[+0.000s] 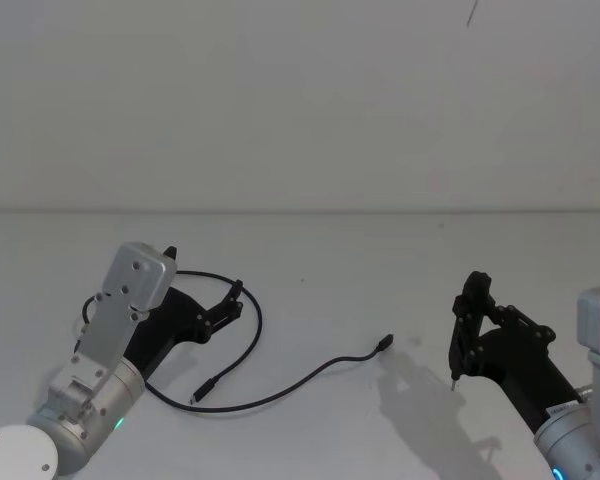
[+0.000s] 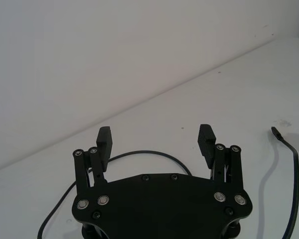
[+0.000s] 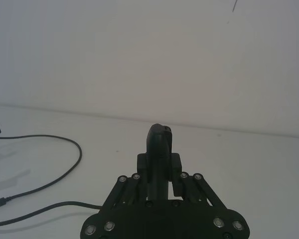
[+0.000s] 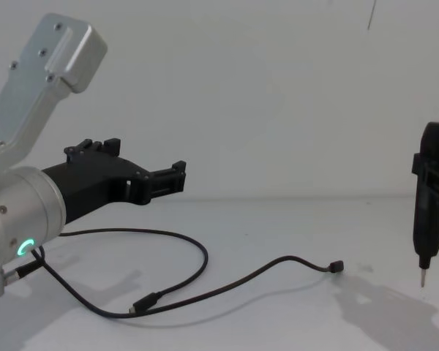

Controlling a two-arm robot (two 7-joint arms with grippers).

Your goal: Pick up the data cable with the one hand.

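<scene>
While the left gripper [image 2: 155, 135] hangs with its fingers spread wide and nothing between them, the data cable [image 1: 258, 318] lies loose on the white table [image 1: 330, 260].
Cable loops beneath the left gripper, which is raised clear of it in the chest view; one plug [image 1: 384, 344] points toward the right gripper [image 1: 468, 305], well apart, clamped on an upright pen-like tool [image 4: 430, 197].

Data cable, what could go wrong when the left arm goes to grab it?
The data cable is thin and lies flat, so the open jaws of the left gripper could close above it or scrape the table. Its loop curls below that gripper, so a lift might snag or drag the loose ends. The right gripper, shut on a pen-like tool, sits off to the right.
</scene>
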